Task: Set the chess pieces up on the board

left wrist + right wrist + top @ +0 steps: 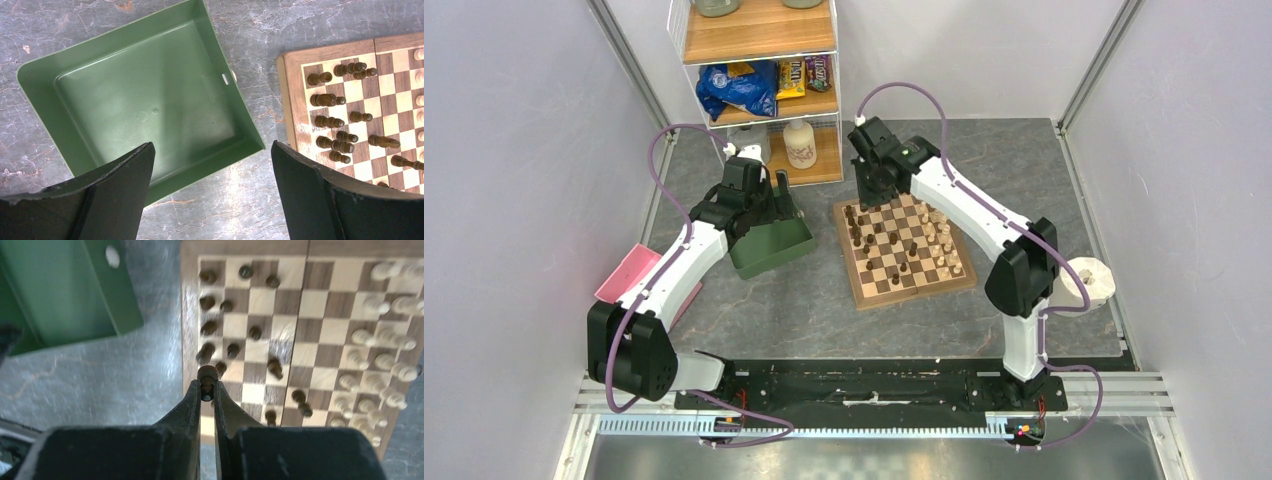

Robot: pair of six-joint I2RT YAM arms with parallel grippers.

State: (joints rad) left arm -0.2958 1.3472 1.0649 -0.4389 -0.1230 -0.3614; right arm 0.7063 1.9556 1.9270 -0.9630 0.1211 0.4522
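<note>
The board [914,293] lies right of centre, with dark brown chess pieces [208,302] on its left squares and pale cream ones [390,337] on its right. My right gripper [207,390] hovers over the board's far left corner [867,195]. It is shut on a dark piece [207,374] that sticks out past the fingertips, above the board's left border [189,315]. My left gripper [211,150] stands wide open and holds nothing. It hangs over the back right part of the green tray [150,100].
The empty green tray [769,245] sits just left of the board. A shelf unit with snack bags and a white bottle [800,143] stands at the back. A pink object [629,272] lies at the left wall, and a pale paper roll [1089,280] at the right.
</note>
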